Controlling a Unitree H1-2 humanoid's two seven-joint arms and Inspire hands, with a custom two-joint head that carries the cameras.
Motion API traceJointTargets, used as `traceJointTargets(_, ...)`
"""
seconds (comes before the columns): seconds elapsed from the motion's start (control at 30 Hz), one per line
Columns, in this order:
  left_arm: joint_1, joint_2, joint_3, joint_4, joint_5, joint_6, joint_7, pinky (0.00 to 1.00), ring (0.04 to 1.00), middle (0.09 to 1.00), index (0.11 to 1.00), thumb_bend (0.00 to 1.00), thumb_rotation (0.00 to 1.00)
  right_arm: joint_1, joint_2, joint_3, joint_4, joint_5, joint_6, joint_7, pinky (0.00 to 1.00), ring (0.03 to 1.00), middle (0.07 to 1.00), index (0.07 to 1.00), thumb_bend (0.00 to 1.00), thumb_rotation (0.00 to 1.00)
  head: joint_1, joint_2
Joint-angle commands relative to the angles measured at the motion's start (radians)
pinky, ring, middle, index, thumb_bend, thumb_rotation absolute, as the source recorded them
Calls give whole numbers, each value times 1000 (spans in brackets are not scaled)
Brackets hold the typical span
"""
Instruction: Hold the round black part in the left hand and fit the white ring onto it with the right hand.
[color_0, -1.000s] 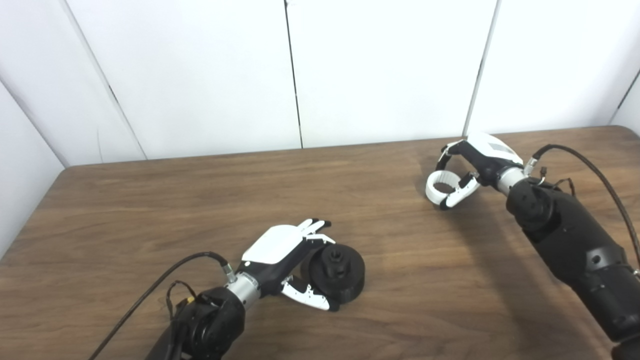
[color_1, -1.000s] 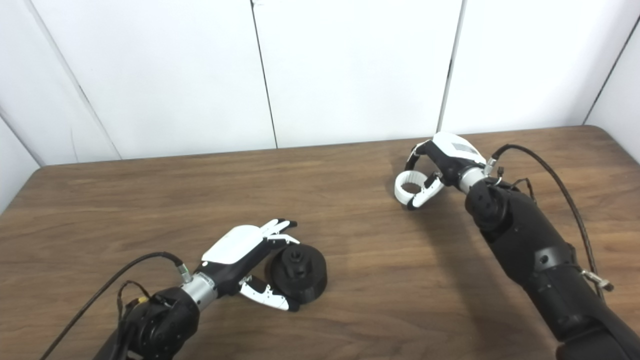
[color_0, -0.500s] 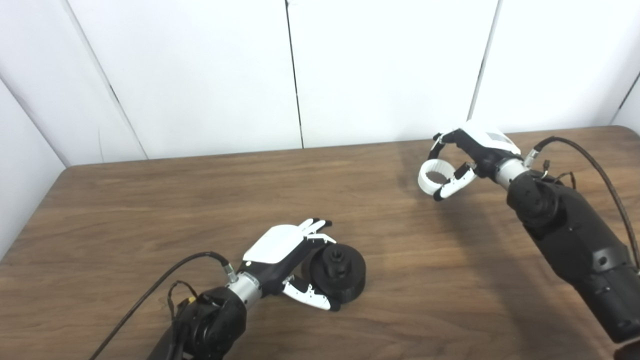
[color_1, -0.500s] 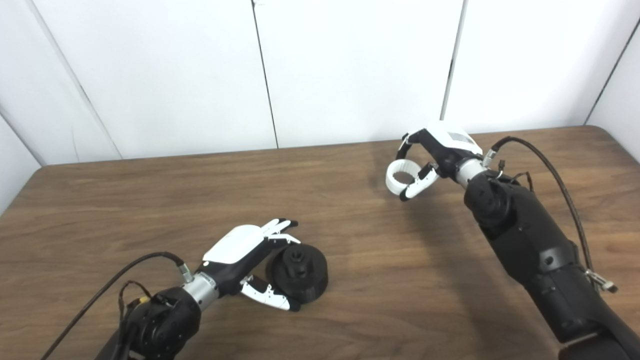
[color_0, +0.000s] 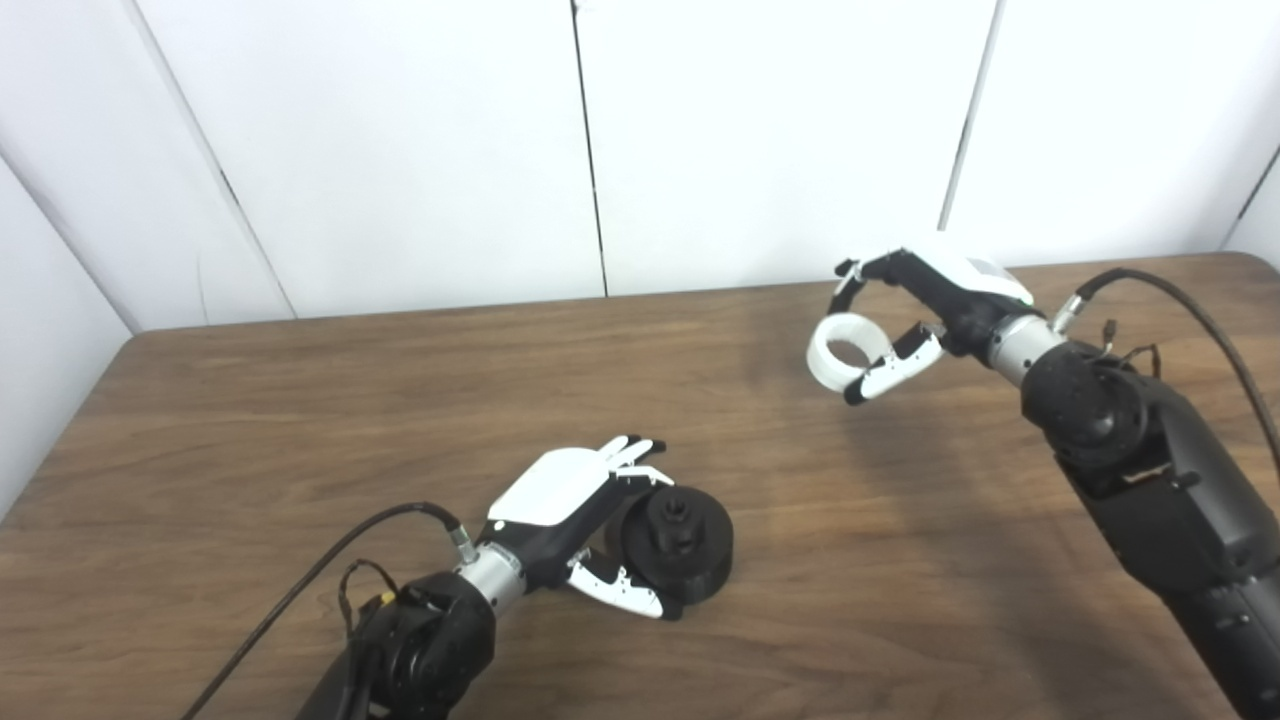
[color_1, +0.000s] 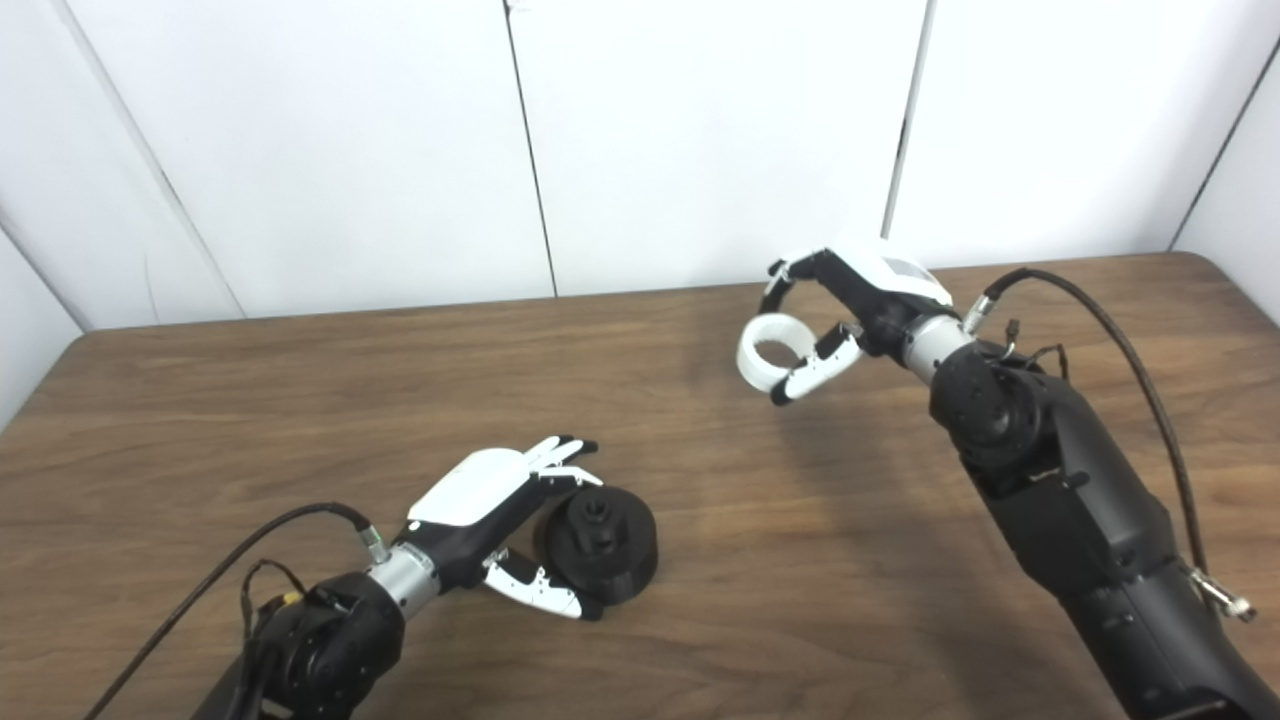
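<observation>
Counting one white ring (color_0: 840, 349), one round black part (color_0: 678, 545)

Round black plastic part (color_0: 676, 545) is sitting flat on wood table (color_0: 300, 420), hub up; smooth white plastic ring (color_0: 838, 350) is hanging airborne, well apart.

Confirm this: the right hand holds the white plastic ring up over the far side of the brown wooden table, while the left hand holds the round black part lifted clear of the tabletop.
One detail is wrong: the round black part is not lifted. The left eye view shows it resting on the brown wooden table, with the left hand cupped around it. The rest stands: the right hand holds the white plastic ring up over the far side.
</observation>
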Motion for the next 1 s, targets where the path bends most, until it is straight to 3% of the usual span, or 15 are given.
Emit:
traceJointTargets(0.0, -15, 0, -8, 13, 9, 10, -14, 893, 1000, 980, 730, 924, 414, -35, 2, -16, -68, 16, 8, 15, 862, 898, 829, 491, 525, 143, -1, 1)
traceJointTargets(0.17, -14, -1, -6, 12, 10, 10, -17, 893, 1000, 981, 730, 922, 413, -22, 19, -6, -168, 21, 58, 67, 880, 909, 837, 491, 525, 146, -2, 2)
traceJointTargets(0.3, -14, -3, -7, 18, 13, 6, -13, 891, 1000, 981, 730, 923, 412, -7, 39, 4, -218, 36, 53, 93, 865, 910, 838, 491, 525, 146, -2, 0)
traceJointTargets(0.97, -18, -2, -4, 14, 12, 8, -23, 902, 1000, 982, 736, 918, 415, 31, 130, 82, -276, 26, 51, 158, 796, 910, 839, 490, 525, 143, 7, 6)
